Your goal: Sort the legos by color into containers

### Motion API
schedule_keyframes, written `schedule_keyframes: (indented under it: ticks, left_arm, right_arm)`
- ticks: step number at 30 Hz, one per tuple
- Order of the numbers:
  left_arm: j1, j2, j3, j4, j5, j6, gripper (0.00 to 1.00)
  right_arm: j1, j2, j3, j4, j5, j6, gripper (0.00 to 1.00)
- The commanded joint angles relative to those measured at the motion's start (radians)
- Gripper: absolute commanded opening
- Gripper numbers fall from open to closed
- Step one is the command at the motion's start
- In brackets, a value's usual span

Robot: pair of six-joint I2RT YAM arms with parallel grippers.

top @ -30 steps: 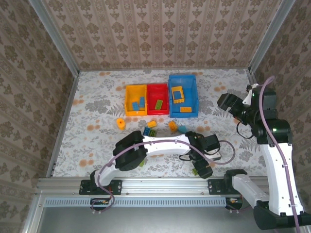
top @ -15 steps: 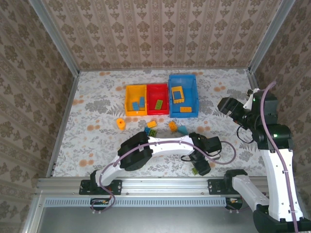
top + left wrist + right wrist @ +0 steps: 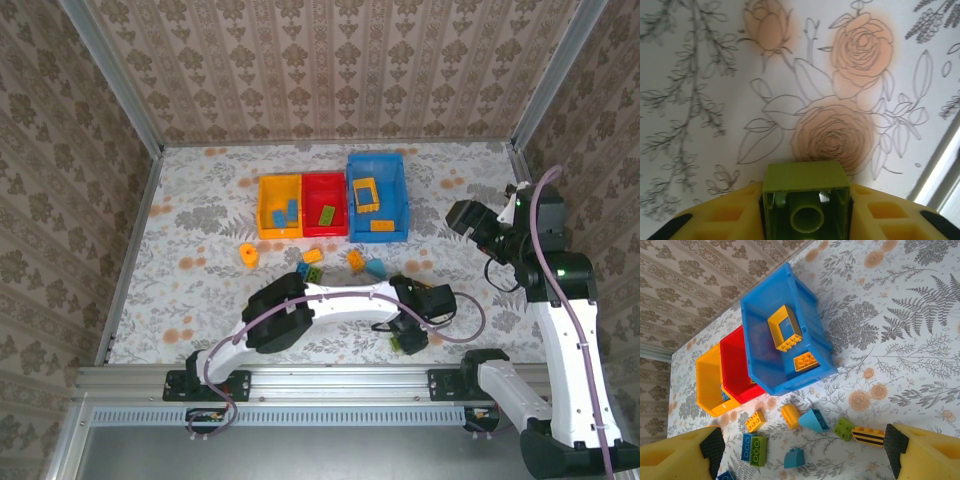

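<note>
Where the left gripper reaches low over the table, we note its yellow pads snug against both sides of a green brick. The jaws stand only brick-wide, and the brick's hollow end faces the camera. From above, this grip sits near the front edge, right of centre.

Right gripper hangs over the table's right side, jaws spread wide, nothing between them. Below it we see loose bricks in orange, blue and green, just in front of three bins touching in a row:
- yellow bin, holding blue bricks
- red bin, holding a second green brick
- blue bin, holding an orange frame and an orange brick
</note>
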Motion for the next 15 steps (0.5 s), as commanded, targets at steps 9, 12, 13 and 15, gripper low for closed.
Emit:
schedule_keyframes:
  ticks: [9, 12, 13, 15]
  left_arm:
    - [0.300, -0.358, -0.127, -0.030, -0.107, -0.088, 0.31]
    - [0.434, -0.393, -0.101, -0.058, -0.077, -0.087, 0.31]
    - [0.473, -0.396, -0.084, -0.064, -0.068, -0.085, 0.31]
    - [0.564, -0.379, -0.031, -0.072, -0.040, -0.075, 0.31]
  right_arm:
    - [0.004, 0.032, 0.073, 0.050, -0.216, -0.067, 0.85]
    - [0.060, 0.051, 0.031, 0.131, -0.246, -0.048, 0.82]
    - [0.096, 0.060, 0.022, 0.152, -0.233, -0.049, 0.82]
    - [0.206, 0.090, 0.010, 0.202, -0.168, -0.072, 0.82]
